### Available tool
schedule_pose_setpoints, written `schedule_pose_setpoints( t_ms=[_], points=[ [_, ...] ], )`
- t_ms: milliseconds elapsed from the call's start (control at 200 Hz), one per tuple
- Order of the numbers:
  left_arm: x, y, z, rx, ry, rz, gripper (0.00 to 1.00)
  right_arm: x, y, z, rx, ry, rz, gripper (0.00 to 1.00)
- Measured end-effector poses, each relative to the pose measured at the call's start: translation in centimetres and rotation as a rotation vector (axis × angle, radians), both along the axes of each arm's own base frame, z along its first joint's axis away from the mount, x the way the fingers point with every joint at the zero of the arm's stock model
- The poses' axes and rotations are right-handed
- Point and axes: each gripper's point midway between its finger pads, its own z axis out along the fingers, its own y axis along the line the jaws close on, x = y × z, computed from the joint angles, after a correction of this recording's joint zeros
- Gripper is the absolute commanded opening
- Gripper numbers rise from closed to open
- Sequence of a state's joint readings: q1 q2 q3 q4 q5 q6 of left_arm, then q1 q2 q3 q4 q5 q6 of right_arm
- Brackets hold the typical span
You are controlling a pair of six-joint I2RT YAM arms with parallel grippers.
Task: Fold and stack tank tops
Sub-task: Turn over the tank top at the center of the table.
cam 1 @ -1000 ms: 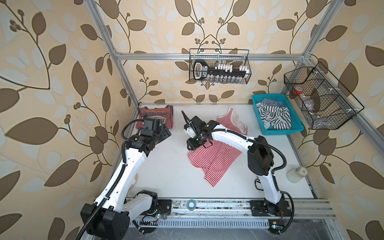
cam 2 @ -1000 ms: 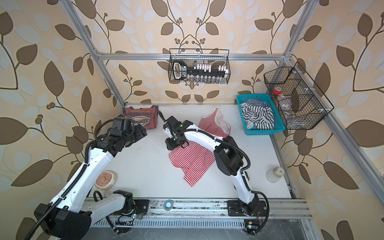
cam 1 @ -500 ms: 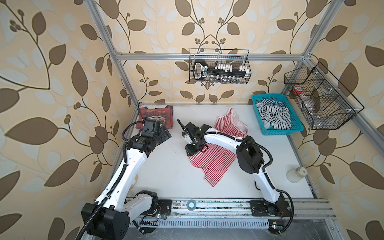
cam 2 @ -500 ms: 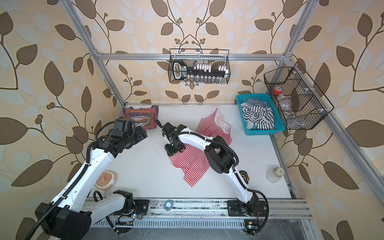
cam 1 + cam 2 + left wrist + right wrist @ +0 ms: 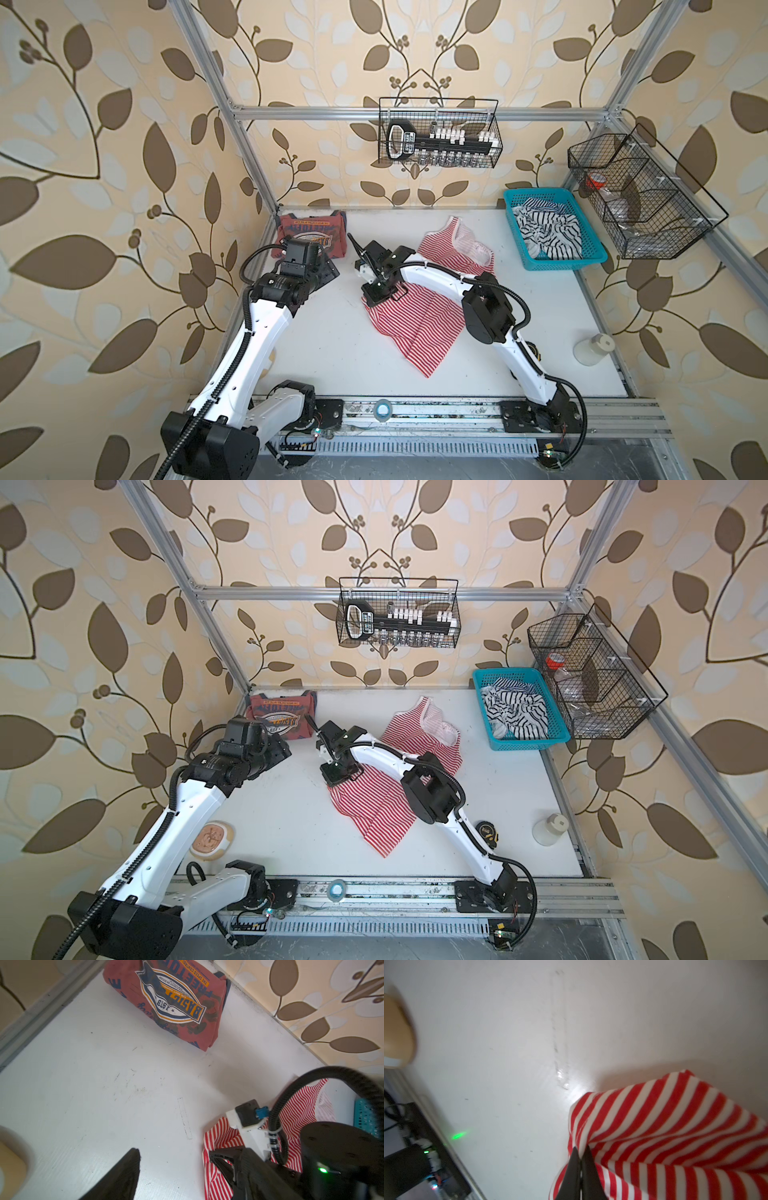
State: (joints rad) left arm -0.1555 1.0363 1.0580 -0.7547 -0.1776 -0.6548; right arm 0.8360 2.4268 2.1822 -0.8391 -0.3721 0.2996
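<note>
While the white counter (image 5: 316, 340) offers bare room between the two garments, the step in hand looks like folding the red-and-white striped tank top (image 5: 415, 328), which lies rumpled mid-counter with its straps toward the back wall. The dusty red tank top (image 5: 311, 237) sits folded in the far left corner, well apart, and is likely the base of the stack. The right gripper (image 5: 581, 1153) has its fingers (image 5: 574, 1165) clenched on the striped top's edge nearest the left arm. It should lift low and carry that edge straight across so the layers meet evenly. The left gripper (image 5: 327, 273) hovers released and empty beside the red top; pinning the opposite side would probably stop the cloth sliding
</note>
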Motion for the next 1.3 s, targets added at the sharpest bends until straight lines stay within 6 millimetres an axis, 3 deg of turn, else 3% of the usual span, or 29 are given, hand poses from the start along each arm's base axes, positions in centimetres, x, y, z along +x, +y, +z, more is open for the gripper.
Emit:
schedule_pose_setpoints(
  t_ms=[110, 210, 270, 330, 400, 435, 505, 565, 645, 795, 855, 900, 950, 1055, 1185, 1300],
  points=[
    [-1.1, 0.9, 1.8, 0.029, -0.046, 0.028, 0.78, 1.1, 2.2, 6.6, 0.206, -0.033, -0.020, 0.00],
    [-1.8, 1.5, 4.0, 0.040, -0.111, 0.043, 0.77, 2.0, 1.9, 15.3, 0.417, -0.111, -0.058, 0.00],
    [-2.2, 1.7, 5.3, 0.041, -0.150, 0.046, 0.76, 2.0, 0.1, 20.6, 0.536, -0.162, -0.094, 0.00],
    [-2.5, 1.7, 6.3, 0.040, -0.179, 0.046, 0.76, 2.0, -2.9, 25.5, 0.652, -0.230, -0.140, 0.00],
    [-2.5, 1.6, 6.9, 0.035, -0.198, 0.041, 0.76, 1.8, -7.0, 29.0, 0.743, -0.303, -0.200, 0.00],
    [-2.5, 1.5, 7.0, 0.030, -0.201, 0.034, 0.76, 1.8, -9.1, 29.7, 0.764, -0.328, -0.233, 0.00],
    [-2.2, 1.0, 6.8, 0.012, -0.197, 0.012, 0.76, 1.5, -13.2, 28.9, 0.764, -0.353, -0.310, 0.00],
    [-1.7, 0.3, 6.4, -0.008, -0.183, -0.014, 0.76, 1.2, -16.0, 26.4, 0.719, -0.348, -0.380, 0.00],
    [-1.0, -0.6, 5.5, -0.033, -0.149, -0.051, 0.75, -0.5, -18.5, 20.8, 0.595, -0.287, -0.440, 0.00],
    [0.2, -2.2, 3.4, -0.056, -0.071, -0.111, 0.73, -5.8, -20.6, 10.8, 0.353, -0.124, -0.463, 0.00],
    [0.3, -2.9, 2.8, -0.055, -0.051, -0.140, 0.73, -8.2, -21.7, 7.0, 0.254, -0.062, -0.471, 0.10],
    [0.2, -3.5, 2.4, -0.057, -0.039, -0.161, 0.73, -9.7, -22.6, 4.7, 0.186, -0.020, -0.483, 0.13],
    [-0.1, -3.9, 1.9, -0.058, -0.024, -0.181, 0.72, -10.9, -23.9, 2.6, 0.109, 0.014, -0.504, 0.23],
    [-0.7, -5.1, 0.8, -0.065, 0.018, -0.233, 0.71, -11.6, -26.0, 0.9, -0.001, 0.030, -0.561, 0.47],
    [-1.4, -7.7, -2.0, -0.051, 0.138, -0.344, 0.71, -10.6, -27.0, 1.6, -0.052, -0.017, -0.593, 0.50],
    [-2.3, -9.8, -5.9, -0.021, 0.304, -0.432, 0.72, -8.7, -27.0, 3.5, -0.049, -0.077, -0.604, 0.52]
  ],
)
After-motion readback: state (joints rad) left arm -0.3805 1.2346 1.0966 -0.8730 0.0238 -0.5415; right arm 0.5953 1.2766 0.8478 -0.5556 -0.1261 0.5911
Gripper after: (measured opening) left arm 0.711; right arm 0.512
